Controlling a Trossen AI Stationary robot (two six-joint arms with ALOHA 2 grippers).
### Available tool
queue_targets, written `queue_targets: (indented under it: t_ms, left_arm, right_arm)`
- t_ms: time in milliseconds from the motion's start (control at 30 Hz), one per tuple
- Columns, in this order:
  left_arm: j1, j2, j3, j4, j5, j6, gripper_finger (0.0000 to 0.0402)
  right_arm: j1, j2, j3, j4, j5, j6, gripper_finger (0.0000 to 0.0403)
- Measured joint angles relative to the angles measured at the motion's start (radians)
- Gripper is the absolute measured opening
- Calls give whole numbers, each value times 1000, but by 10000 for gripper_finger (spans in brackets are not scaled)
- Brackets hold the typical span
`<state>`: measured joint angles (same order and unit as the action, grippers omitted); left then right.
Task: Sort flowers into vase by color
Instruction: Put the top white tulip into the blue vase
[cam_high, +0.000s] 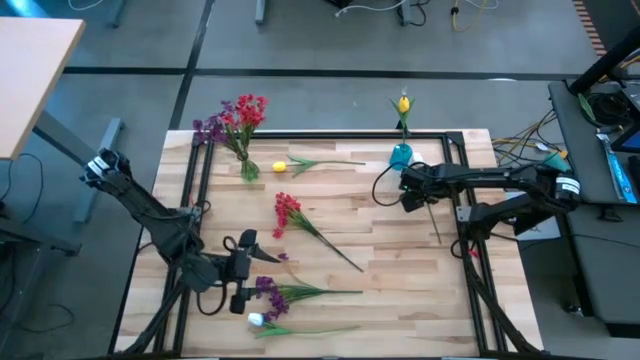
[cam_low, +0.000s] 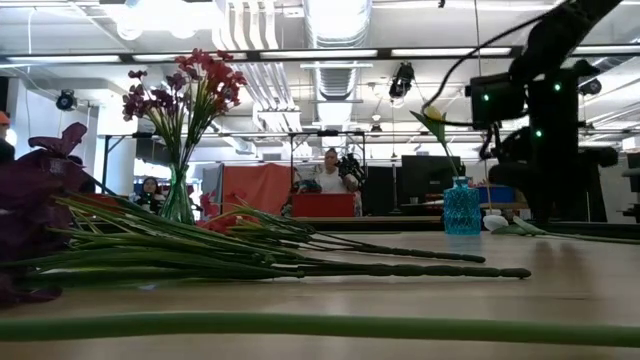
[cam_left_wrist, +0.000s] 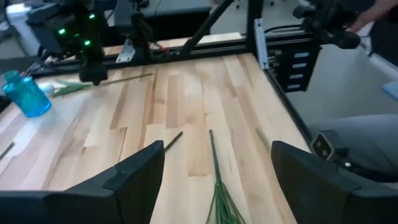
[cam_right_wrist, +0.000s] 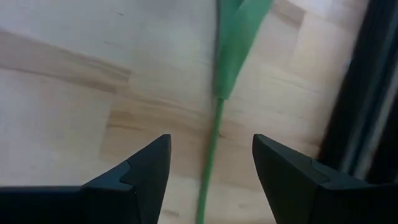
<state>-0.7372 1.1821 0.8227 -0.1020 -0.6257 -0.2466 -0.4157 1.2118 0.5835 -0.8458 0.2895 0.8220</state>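
Wooden table (cam_high: 390, 240), black frame rails along edges. Clear vase (cam_high: 247, 168) at far left holds red and purple flowers (cam_high: 238, 115); blue vase (cam_high: 401, 155) at far right holds yellow flower (cam_high: 403, 104). Yellow tulip (cam_high: 280, 167), red stem (cam_high: 288, 210), purple stem (cam_high: 268, 290), white tulip (cam_high: 257, 320) lie flat on table. Left gripper (cam_high: 243, 268) jaws wide, empty, beside purple stem. Right gripper (cam_high: 408, 189) jaws spread, empty, over green stem (cam_right_wrist: 211, 149) near blue vase.

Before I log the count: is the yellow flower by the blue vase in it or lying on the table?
In it. The yellow flower stands upright from the blue vase, its stem inside.
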Motion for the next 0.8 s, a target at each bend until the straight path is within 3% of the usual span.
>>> queue_targets:
  t_ms: [267, 567, 800]
  left_arm:
    - [51, 39, 0, -3, -13, -69, 247]
    - [120, 83, 0, 28, -13, -77, 215]
    - [140, 116, 0, 51, -12, -80, 196]
  right_arm:
    - [-2, -3, -107, 156, -59, -3, 175]
    - [-1, -2, -110, 181, -107, -41, 21]
    - [49, -30, -95, 79, -175, -16, 10]
